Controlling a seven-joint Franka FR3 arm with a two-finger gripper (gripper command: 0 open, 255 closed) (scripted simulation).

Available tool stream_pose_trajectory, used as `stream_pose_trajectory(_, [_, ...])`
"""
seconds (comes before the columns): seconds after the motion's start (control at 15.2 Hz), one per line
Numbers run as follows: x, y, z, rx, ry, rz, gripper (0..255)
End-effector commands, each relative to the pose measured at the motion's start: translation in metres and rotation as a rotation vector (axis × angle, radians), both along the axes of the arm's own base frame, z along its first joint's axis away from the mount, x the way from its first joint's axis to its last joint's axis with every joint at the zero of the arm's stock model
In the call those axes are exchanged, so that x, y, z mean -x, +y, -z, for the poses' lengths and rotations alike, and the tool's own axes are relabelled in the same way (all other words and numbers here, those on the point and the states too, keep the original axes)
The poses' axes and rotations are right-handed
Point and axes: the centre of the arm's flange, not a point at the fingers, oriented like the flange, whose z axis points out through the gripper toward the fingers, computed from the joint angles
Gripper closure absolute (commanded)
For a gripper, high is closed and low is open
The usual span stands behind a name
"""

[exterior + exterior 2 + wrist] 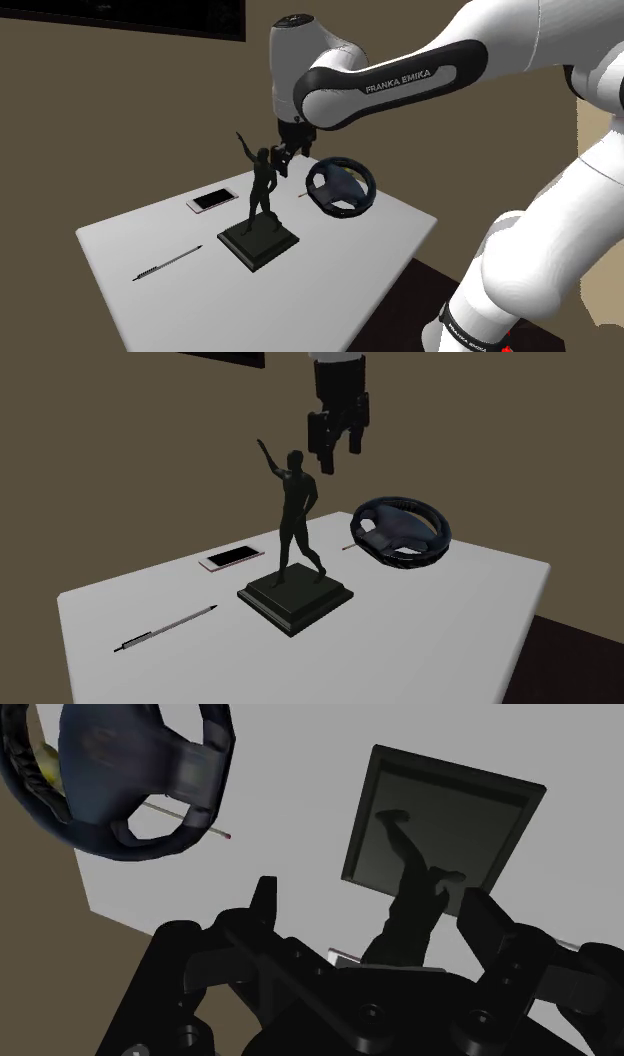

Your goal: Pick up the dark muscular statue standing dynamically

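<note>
Gripper [338,460] hanging open beside the statue [295,512], holding nothing.

From here I see the arm arch over from its stand, wrist turned so the gripper points straight down, fingers apart, near the figure's head and clear of it. The pale grey bench [130,260] stands against a dull brown wall. The dark statue stands upright on its square base mid-bench, long axis vertical, one arm thrust up toward the shoulder view's left, between a phone [212,200] and a steering wheel [340,186].

"FRANKA EMIKA" in white capitals along the dark band of the arm [398,82].
</note>
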Motion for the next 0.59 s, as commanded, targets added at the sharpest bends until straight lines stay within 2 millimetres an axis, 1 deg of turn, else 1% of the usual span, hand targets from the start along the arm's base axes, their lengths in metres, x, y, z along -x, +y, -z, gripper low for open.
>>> stream_pose_trajectory(0.0, [-0.02,0.011,0.007,0.019,-0.03,-0.005,0])
stream_pose_trajectory(0.2, [-0.051,0.026,0.014,0.048,-0.072,-0.011,0])
stream_pose_trajectory(0.26, [-0.053,0.027,0.014,0.05,-0.074,-0.011,0])
stream_pose_trajectory(0.53, [-0.053,0.027,0.036,0.05,-0.074,-0.011,0])
